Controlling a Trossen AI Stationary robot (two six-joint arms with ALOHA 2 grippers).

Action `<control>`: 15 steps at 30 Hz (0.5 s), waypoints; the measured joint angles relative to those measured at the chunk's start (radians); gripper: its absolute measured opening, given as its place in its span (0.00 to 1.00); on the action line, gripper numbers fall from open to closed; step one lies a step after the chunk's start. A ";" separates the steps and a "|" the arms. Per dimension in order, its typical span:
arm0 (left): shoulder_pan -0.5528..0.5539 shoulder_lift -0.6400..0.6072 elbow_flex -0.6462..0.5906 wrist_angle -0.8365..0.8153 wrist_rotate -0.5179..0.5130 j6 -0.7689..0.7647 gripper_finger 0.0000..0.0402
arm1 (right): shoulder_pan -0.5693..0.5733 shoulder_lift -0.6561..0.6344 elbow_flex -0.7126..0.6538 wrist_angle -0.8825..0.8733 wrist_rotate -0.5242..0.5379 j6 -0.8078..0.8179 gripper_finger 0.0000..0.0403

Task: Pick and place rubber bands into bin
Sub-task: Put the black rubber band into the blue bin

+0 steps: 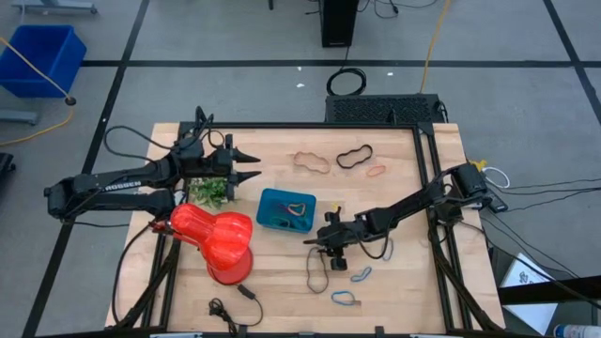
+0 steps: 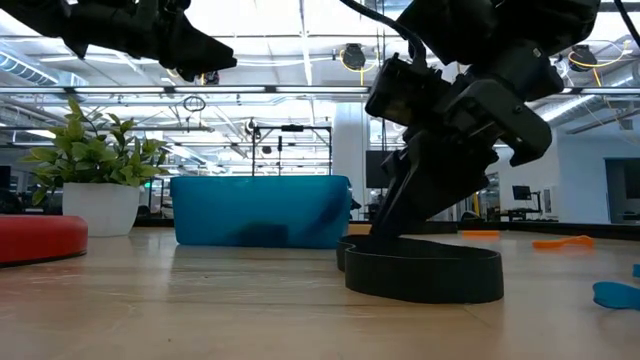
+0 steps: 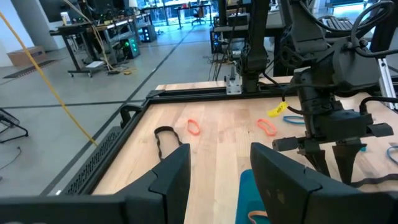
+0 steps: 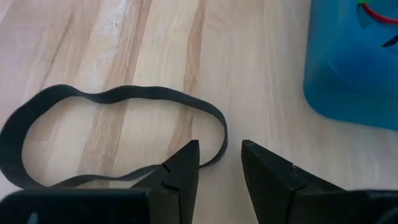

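Overhead and wrist views of a wooden table (image 1: 282, 160) inside a black metal frame. The right gripper (image 4: 221, 163) is reaching down to the table surface just beside the small shallow teal-blue rectangular plastic bin (image 1: 286, 210), on the side facing the right arm. Its two dark fingers (image 4: 180, 171) are standing slightly apart, with bare wood showing between the tips; nothing is held between them. A large thin black rubber band (image 4: 112, 134) is lying flat on the wood directly at the fingertips, one end of the loop passing just in front of one finger. In the low view the same black loop (image 2: 425, 270) is lying under the right gripper (image 2: 400, 225), though whether a fingertip is touching it is hard to tell from that angle.

The bin is sitting near the middle of the table, and a few coloured rubber bands (image 1: 299, 210) are already lying inside it. Two blue rubber bands (image 1: 345, 299) are lying on the wood near the table's front edge, beyond the black loop. At the far side of the table, well apart from the bin, are lying a tan loop (image 1: 311, 161), a black wavy loop (image 1: 354, 157) and a small orange loop (image 1: 376, 172).

The left gripper (image 1: 254, 165) is hovering above the table with its fingers parted and empty, beside a green leafy clump (image 1: 210, 192). A glossy red desk lamp (image 1: 214, 239) is lying next to the bin.
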 joint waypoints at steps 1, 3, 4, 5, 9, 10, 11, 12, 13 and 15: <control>0.000 0.000 0.000 0.000 0.000 0.000 0.44 | 0.000 0.000 0.000 -0.002 0.000 0.005 0.28; 0.000 0.000 0.000 0.000 0.000 0.000 0.44 | 0.000 0.000 0.000 -0.010 0.000 0.007 0.28; 0.000 0.000 0.000 0.000 0.000 0.000 0.44 | 0.000 0.000 0.000 -0.012 0.000 0.007 0.28; 0.000 0.000 0.000 0.000 0.000 0.000 0.44 | 0.000 0.000 0.000 -0.013 0.000 0.007 0.28; 0.000 0.000 0.000 0.000 0.000 0.000 0.44 | 0.000 0.000 0.000 -0.013 0.000 0.010 0.28; 0.000 0.000 0.000 0.000 0.000 0.000 0.44 | 0.000 0.000 0.000 -0.013 0.000 0.010 0.28; 0.000 0.000 0.000 0.000 0.000 0.000 0.44 | 0.000 0.000 0.000 -0.013 0.000 0.010 0.28; 0.000 0.000 0.000 0.000 0.000 0.000 0.44 | 0.000 0.000 0.000 -0.013 0.000 0.010 0.28; 0.000 0.000 0.000 0.000 0.000 0.000 0.44 | 0.000 0.000 0.000 -0.013 0.000 0.010 0.27; 0.000 0.000 0.000 0.000 0.000 0.000 0.44 | 0.000 0.000 0.000 -0.013 0.000 0.010 0.25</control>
